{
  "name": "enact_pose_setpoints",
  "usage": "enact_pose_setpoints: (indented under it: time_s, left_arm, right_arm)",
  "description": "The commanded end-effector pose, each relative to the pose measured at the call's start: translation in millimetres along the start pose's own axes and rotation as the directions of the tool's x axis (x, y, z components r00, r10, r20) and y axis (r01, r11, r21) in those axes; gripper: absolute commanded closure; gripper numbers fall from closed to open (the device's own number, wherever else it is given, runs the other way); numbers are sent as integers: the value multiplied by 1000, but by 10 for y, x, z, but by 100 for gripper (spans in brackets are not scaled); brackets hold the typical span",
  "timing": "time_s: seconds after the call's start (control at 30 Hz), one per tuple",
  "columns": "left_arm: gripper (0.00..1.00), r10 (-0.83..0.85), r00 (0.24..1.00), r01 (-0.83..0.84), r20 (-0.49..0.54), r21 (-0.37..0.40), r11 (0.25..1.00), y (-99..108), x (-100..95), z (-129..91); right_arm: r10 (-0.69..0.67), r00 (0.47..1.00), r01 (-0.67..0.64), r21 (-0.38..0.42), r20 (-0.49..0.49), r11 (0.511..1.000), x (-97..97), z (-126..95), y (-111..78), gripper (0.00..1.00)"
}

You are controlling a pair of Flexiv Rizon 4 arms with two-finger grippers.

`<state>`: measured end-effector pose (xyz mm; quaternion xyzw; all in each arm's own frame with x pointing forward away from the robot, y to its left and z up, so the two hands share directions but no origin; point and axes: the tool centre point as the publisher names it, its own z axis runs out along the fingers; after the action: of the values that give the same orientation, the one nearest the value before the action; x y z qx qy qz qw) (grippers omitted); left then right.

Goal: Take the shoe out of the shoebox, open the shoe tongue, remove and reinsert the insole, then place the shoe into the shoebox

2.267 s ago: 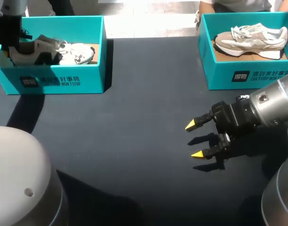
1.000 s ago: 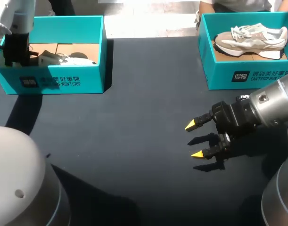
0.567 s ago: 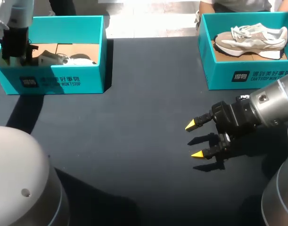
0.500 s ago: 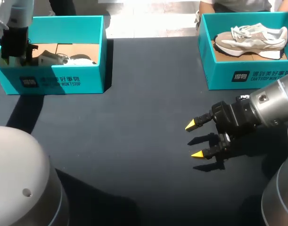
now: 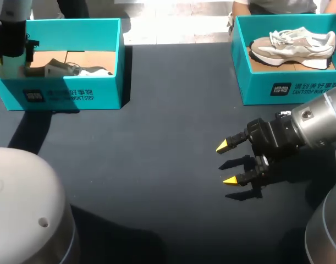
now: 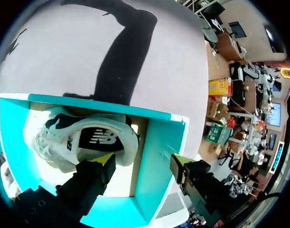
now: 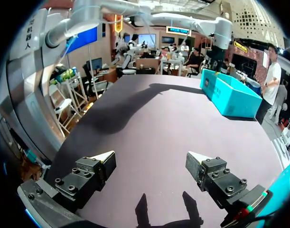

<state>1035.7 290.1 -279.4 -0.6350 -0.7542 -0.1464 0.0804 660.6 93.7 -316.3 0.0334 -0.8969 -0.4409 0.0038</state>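
A white and grey shoe (image 5: 74,70) lies on its side inside the teal shoebox (image 5: 74,93) at the far left of the table. My left arm (image 5: 11,38) stands over that box's left end. In the left wrist view my left gripper (image 6: 142,164) is open above the box. One fingertip hangs by the heel of the shoe (image 6: 83,140); the other is outside the box wall (image 6: 156,152), which runs between them. My right gripper (image 5: 228,163) stands open low over the dark table at the right, with nothing between its fingers (image 7: 152,161).
A second teal shoebox (image 5: 288,88) at the far right holds another pale shoe (image 5: 294,47). The dark tabletop (image 5: 157,154) stretches between the two boxes. From the right wrist view the left shoebox (image 7: 228,95) shows across the table.
My left gripper lowered the shoe into the left box, let go of it and has since risen with its fingers spread wider. The right arm has not moved.
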Motion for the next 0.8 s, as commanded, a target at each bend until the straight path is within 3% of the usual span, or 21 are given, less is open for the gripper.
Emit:
enact_pose_setpoints:
  time_s: [0.03,0.27,0.4,0.43,0.6,0.8]
  left_arm:
    - [24,-33,999,33,25,-22,999,-116,119,-297]
    - [22,-63,996,65,68,-36,997,-192,128,-649]
    - [9,-72,994,76,87,-44,996,-267,104,-807]
    - [0,-73,993,77,90,-45,996,-285,99,-844]
    - [0,-71,990,83,121,-90,992,-356,115,-1079]
    - [0,-71,990,83,121,-90,992,-356,115,-1079]
  right_arm:
    - [2,1000,-2,5,2,1000,2,19,10,0]
    - [2,1000,-2,5,2,1000,2,19,10,0]
    - [2,1000,-2,5,2,1000,2,19,10,0]
    - [2,1000,-2,5,2,1000,2,19,10,0]
    - [2,1000,-2,5,2,1000,2,19,10,0]
    - [2,1000,-2,5,2,1000,2,19,10,0]
